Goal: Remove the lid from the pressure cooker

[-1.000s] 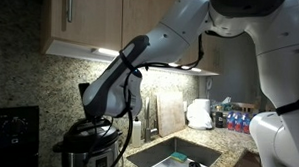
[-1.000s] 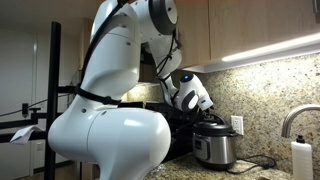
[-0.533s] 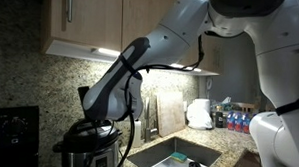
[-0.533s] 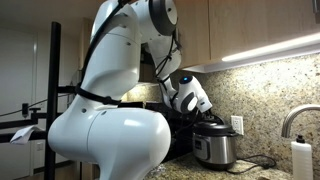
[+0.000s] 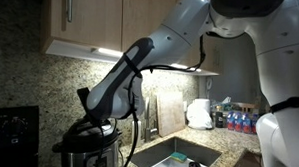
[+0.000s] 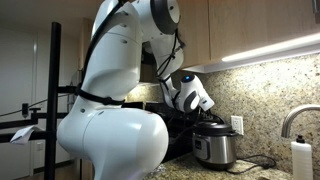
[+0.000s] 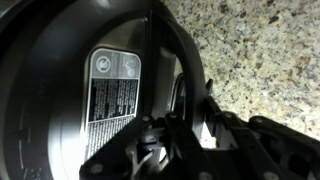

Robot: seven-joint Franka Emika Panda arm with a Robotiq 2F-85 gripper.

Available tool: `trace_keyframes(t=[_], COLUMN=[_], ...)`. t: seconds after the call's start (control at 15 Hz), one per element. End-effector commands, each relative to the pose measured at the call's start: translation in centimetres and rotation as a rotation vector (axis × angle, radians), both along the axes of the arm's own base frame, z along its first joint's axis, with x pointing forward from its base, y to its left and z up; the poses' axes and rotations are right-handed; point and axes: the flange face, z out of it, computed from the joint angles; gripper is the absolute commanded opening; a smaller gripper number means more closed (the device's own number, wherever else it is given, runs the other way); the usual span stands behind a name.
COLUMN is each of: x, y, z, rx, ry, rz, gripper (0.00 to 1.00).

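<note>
1. Progress looks early: the lid (image 5: 76,137) sits closed on the pressure cooker (image 5: 87,157), lower left in an exterior view, on the granite countertop (image 7: 265,50). Lifting it off is not yet done.
2. Gripper (image 5: 96,119) is down at the lid's top; it is pinching the lid.
3. Cooker stands upright, its axis vertical; the round lid lies level, dome upward.

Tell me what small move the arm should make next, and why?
Likely lift the lid with the pincer: it is down at the lid's middle, the lid sits on the pressure cooker, and the pincer has already closed on the lid.
</note>
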Motion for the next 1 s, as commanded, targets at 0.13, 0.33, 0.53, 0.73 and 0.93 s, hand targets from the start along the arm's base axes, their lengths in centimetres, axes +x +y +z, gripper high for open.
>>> trace_keyframes(t=[0.13, 0.33, 0.53, 0.73, 0.93], x=[-0.9, -1.1, -0.8, 0.4, 1.9], y=[1.6, 2.9, 4.7, 4.9, 1.7], z=[2.4, 2.7, 2.9, 4.1, 4.3], rx=[-0.144, -0.174, -0.18, -0.165, -0.121], ry=[0.063, 0.09, 0.119, 0.152, 0.176], rz=[0.198, 0.257, 0.333, 0.416, 0.45], gripper=[0.12, 0.12, 0.12, 0.12, 0.11])
